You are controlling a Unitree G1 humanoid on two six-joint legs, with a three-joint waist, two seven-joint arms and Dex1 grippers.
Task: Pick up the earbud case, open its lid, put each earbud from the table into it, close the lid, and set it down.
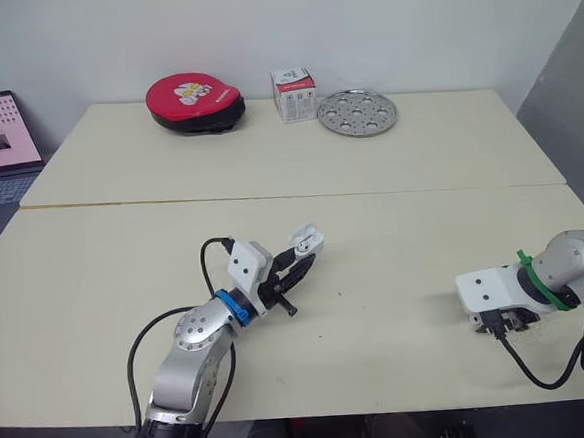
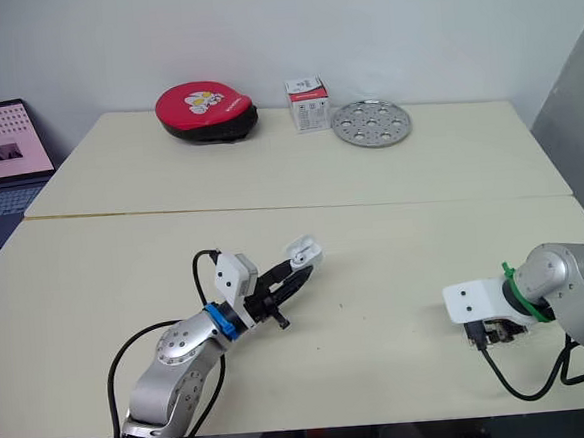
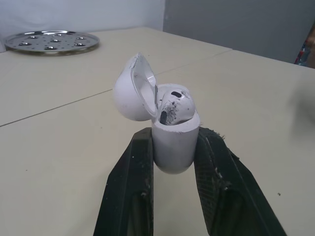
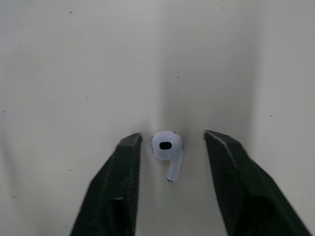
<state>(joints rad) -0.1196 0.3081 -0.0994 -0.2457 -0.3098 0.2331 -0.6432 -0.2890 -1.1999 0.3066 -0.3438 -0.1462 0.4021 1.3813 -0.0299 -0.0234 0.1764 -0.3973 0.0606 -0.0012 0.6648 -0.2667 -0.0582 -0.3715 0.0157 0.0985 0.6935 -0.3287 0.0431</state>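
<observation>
Left claw [image 1: 300, 262] clamped; right claw [image 4: 172, 136] spread.
Left arm [image 1: 196, 346] bent at the elbow, forearm reaching forward and toward the robot's right, wrist [image 1: 236, 305] raised off the desk [image 1: 395, 262]; its two black fingers [image 3: 130, 191] press on either side of the earbud case [image 3: 173, 145], which stands between them with its lid swung open; right arm [image 1: 576, 264] comes in from the right side, wrist [image 1: 532, 280] turned so the claw points down at the desk; its fingers [image 4: 115, 187] stand apart either side of an earbud [image 4: 167, 147], touching neither side of it.
</observation>
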